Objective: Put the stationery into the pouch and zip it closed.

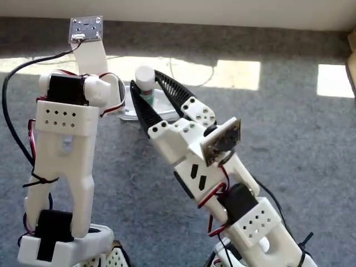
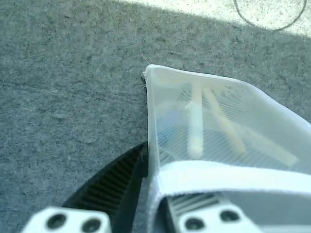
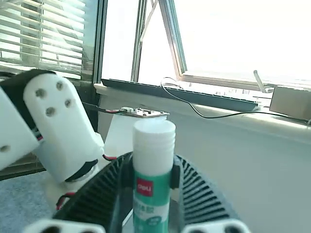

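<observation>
A white mesh pouch [image 2: 218,126] is held up over the grey carpet with two pale pens [image 2: 195,126] and other stationery showing through the mesh. My left gripper [image 2: 151,167] is shut on the pouch's banded edge, one black finger [image 2: 109,182] outside it. In the high view the pouch [image 1: 132,111] peeks out from under the left arm's wrist. A white-capped glue stick with a green label [image 1: 145,78] stands upright above the pouch, with my right gripper [image 1: 146,88] shut on it. In the right wrist view the glue stick [image 3: 154,145] sits between the black fingers [image 3: 99,196].
Grey carpet [image 1: 289,139] covers the floor, with sunlit patches [image 1: 233,75] along the far side. A black cable [image 1: 16,72] loops at the left arm's side. A window and sill [image 3: 218,82] lie behind the glue stick.
</observation>
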